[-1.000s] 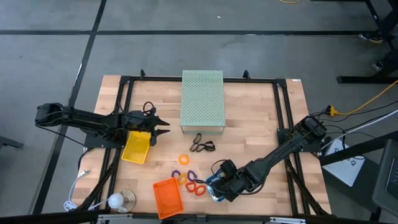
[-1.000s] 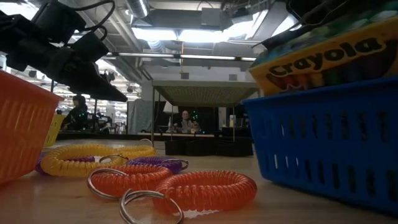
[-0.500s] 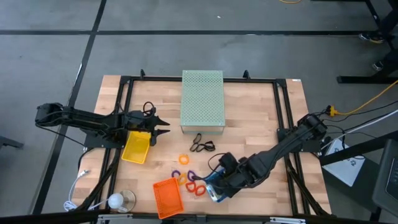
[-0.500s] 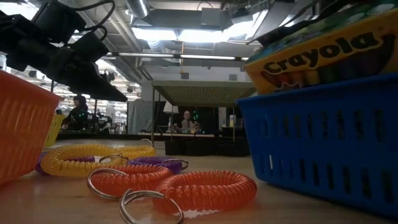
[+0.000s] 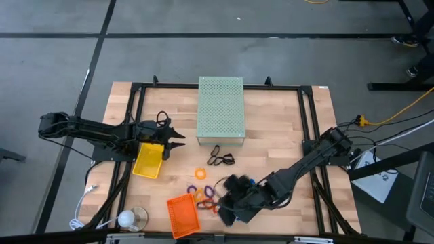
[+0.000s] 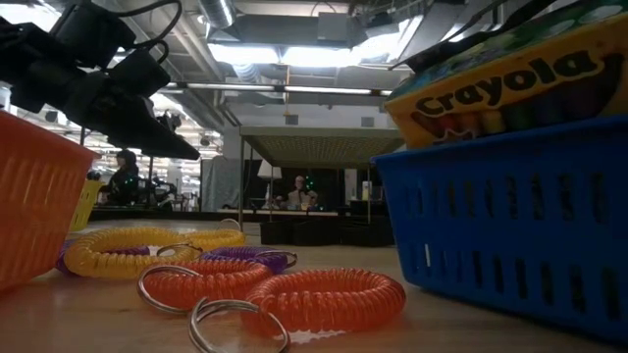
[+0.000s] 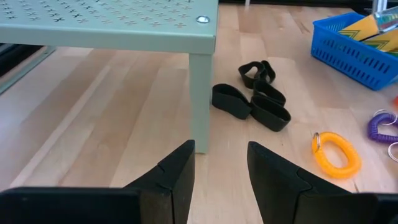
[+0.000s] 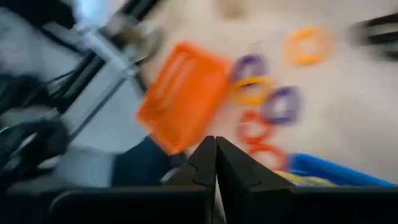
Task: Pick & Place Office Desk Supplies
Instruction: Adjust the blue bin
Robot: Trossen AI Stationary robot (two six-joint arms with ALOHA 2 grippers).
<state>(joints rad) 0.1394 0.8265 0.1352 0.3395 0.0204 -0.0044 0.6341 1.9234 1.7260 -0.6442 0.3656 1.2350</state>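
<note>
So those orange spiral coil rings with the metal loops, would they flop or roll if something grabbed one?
The nearest orange spiral coil ring lies flat on the wooden table, so it probably won't roll. Its ribbed coils look like springy plastic, so it would likely stretch and sag a little. Its metal loop would probably dangle.

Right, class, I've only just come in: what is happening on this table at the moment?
A two-armed robot is sorting desk supplies. The right tool is shut and empty, above the blue plastic tray holding a Crayola crayon packet, near the orange plastic tray. Coiled orange, purple and yellow rings and black loop-shaped pieces lie loose on the wooden table. The left tool waits open over the yellow tray.
</note>
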